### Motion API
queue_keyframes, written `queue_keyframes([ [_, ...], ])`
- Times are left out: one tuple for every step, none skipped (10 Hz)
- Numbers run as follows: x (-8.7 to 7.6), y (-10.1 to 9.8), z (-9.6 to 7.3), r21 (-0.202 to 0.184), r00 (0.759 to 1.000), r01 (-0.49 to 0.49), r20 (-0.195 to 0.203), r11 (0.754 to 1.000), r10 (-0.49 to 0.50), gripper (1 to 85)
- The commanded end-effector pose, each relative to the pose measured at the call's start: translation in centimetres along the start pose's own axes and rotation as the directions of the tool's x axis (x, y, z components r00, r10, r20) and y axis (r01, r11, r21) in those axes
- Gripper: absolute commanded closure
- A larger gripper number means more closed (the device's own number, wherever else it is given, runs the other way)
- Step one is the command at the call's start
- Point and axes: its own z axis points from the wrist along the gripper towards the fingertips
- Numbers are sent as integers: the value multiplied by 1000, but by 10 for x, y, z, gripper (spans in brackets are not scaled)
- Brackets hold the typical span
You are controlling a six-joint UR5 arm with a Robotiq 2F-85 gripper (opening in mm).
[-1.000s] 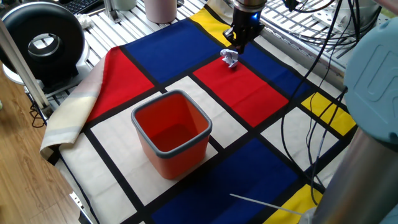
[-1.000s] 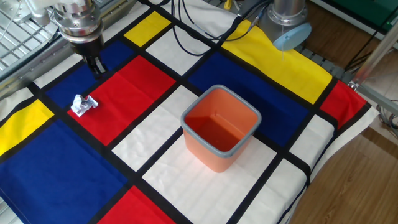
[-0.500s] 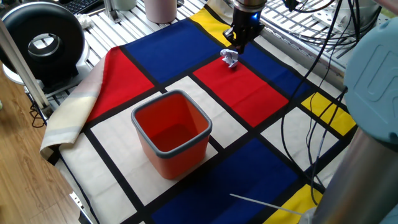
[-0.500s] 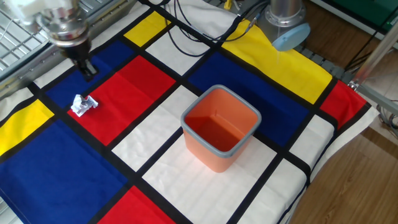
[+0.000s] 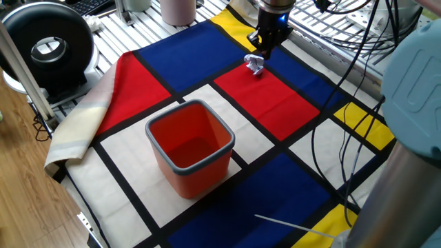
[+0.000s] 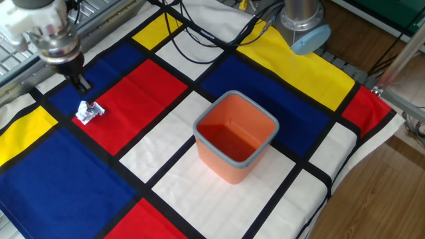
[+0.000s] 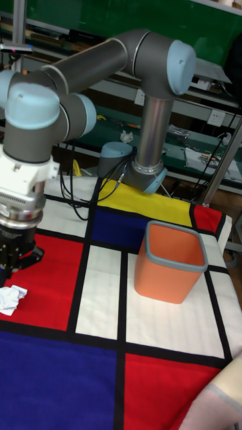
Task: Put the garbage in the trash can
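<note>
The garbage is a small crumpled white wad lying where a red square of the checked cloth meets a blue one; it also shows as the wad and the wad. My gripper hangs just above and behind it, a short gap away, also seen as the gripper and the gripper. Its fingers stand slightly apart with nothing between them. The trash can, orange-red with a grey rim, stands upright and empty on a white square; it appears too as the bin and the bin.
A pale pink cup and a black round device sit beyond the cloth's far edge. Black cables trail over the cloth behind the gripper. The arm's base rises at the back.
In the other fixed view my gripper has slid left and slightly down, ending close above the garbage. The wad and the trash can have not moved.
</note>
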Motion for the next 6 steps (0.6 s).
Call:
queue_keyframes([
  [-13, 9, 7, 10, 1000, 18, -2, 1000, -18, 843],
  [-12, 5, 7, 33, 999, 51, -13, 998, -51, 787],
  [-10, 2, 6, 42, 997, 79, -21, 996, -78, 723],
  [-5, 1, 6, 37, 993, 109, -40, 993, -108, 677],
  [1, -2, 6, 37, 989, 139, -61, 990, -137, 623],
  [6, -8, 5, 39, 981, 179, -83, 983, -175, 543],
])
